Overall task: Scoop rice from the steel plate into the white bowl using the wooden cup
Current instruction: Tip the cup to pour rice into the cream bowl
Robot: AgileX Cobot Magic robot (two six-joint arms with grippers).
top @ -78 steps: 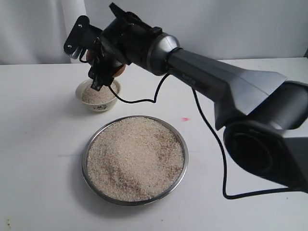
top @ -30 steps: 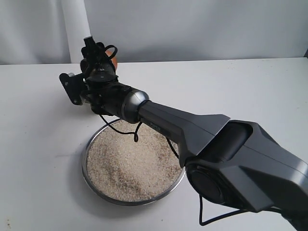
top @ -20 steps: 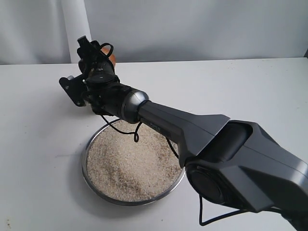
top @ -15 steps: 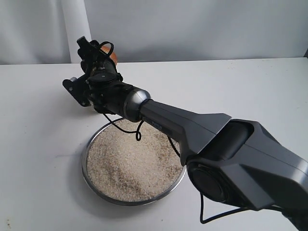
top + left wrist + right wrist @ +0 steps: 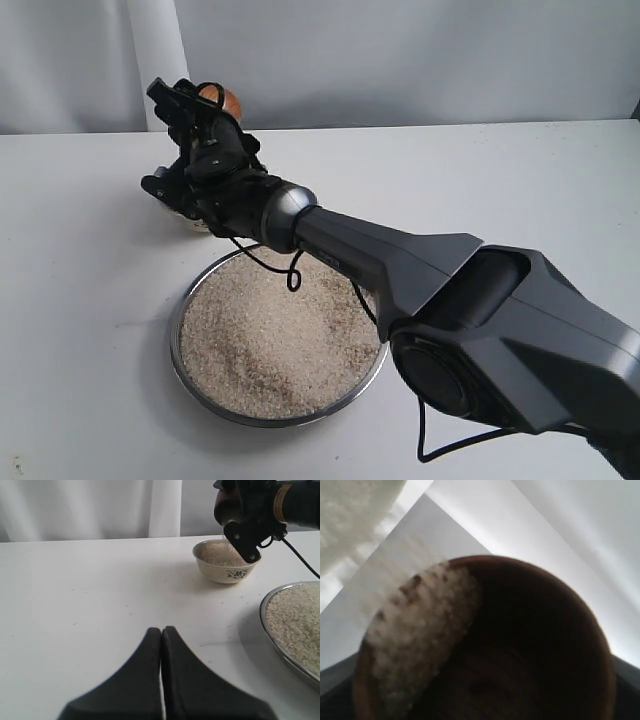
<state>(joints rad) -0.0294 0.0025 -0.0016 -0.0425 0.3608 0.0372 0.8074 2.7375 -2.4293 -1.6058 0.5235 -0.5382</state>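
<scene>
My right gripper (image 5: 200,110) reaches across to the far left and is shut on the wooden cup (image 5: 224,100), held tilted above the white bowl (image 5: 227,572). In the right wrist view the cup (image 5: 545,645) fills the frame, with rice (image 5: 415,630) lying against one side of its dark inside. The bowl holds a mound of rice (image 5: 220,554); in the exterior view the gripper hides most of it. The steel plate (image 5: 176,335) sits nearer the front, heaped with rice (image 5: 275,330). My left gripper (image 5: 161,630) is shut and empty, low over bare table well short of the bowl.
The right arm (image 5: 400,260) stretches over the far part of the plate, and its black cable (image 5: 290,275) dangles onto the rice. A white curtain and grey wall (image 5: 400,60) close off the back of the white table (image 5: 80,300).
Earlier, the cup was held upright over the bowl with the arm raised. Over the last second the lowered right wrist has rolled, carrying the cup slightly up and back. The left gripper was already shut earlier.
</scene>
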